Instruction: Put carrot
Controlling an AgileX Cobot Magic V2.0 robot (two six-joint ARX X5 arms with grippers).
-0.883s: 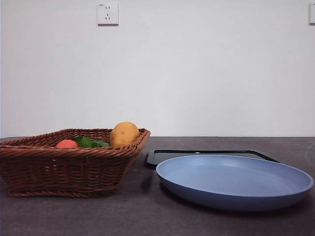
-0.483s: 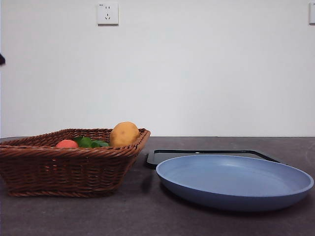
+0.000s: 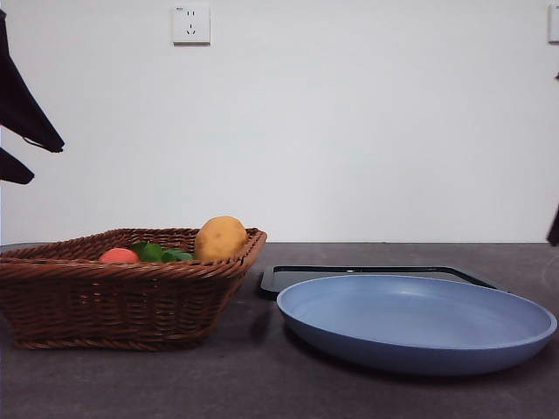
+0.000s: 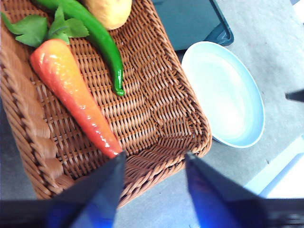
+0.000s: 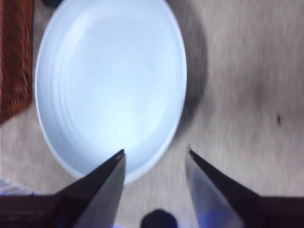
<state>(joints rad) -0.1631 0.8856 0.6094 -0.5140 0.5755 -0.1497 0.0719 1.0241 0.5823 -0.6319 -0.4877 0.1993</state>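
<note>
Wicker basket [image 3: 122,301] sat on dark table [image 3: 262,384], at left in the front view. Inside it: a tan potato [image 3: 220,237] at the far corner and a long green pepper [image 4: 97,38] lying lengthwise, its stem end away from the potato. Blue plate [image 3: 417,321] stood just beside the basket, not touching, nothing on it. Black tray [image 3: 367,273] lay flat behind the plate. White wall [image 3: 367,131] behind, with a socket [image 3: 191,24] high up.

I see glossy plastic-looking carrot [image 4: 76,95] in rough woven wicker basket [image 4: 156,114]; smooth matt blue plate [image 3: 419,323]; matt dark table [image 3: 262,384].
</note>
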